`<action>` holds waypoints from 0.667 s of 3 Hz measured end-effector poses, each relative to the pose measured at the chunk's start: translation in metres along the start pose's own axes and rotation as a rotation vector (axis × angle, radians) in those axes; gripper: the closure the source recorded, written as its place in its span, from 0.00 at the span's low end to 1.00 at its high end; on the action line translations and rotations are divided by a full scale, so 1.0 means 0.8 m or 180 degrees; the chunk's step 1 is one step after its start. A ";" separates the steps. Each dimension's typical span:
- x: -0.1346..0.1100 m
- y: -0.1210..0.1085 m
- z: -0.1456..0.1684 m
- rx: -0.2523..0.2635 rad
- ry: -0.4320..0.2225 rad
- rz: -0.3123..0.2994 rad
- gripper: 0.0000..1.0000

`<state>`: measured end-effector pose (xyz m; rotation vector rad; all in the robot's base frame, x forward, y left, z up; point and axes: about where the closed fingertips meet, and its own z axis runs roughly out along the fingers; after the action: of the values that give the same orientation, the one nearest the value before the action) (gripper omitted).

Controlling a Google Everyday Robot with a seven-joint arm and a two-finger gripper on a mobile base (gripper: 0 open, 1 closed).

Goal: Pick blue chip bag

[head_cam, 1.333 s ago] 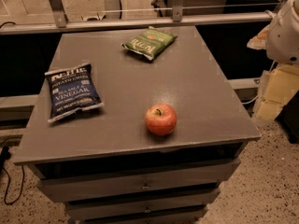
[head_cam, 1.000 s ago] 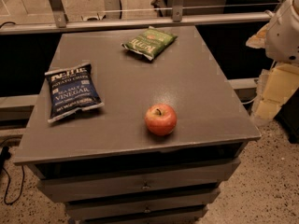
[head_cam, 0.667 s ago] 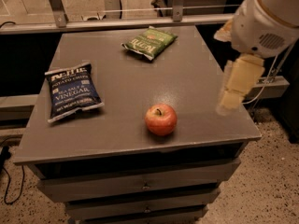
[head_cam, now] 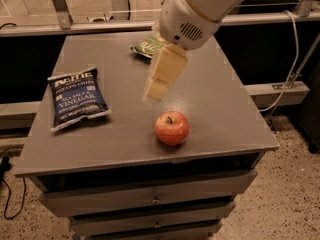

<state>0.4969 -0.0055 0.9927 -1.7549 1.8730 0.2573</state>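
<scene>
**Arm (head_cam: 200, 9) has swung in from the right edge to over the middle of the table (head_cam: 225, 109)**

The grey table carries three things. The white arm now reaches in from the top and hides part of the green chip bag (head_cam: 144, 46) at the far edge. The blue chip bag (head_cam: 77, 99) lies flat near the left edge, well apart from the gripper (head_cam: 156, 90). The gripper hangs above the table's middle, just behind the apple (head_cam: 172, 128). It is fully open.
</scene>
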 end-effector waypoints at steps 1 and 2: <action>-0.051 -0.002 0.054 -0.0125 -0.0333 0.0133 0.00; -0.086 -0.003 0.121 -0.0211 -0.0509 0.0354 0.00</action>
<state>0.5242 0.1012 0.9483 -1.6235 1.8669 0.4922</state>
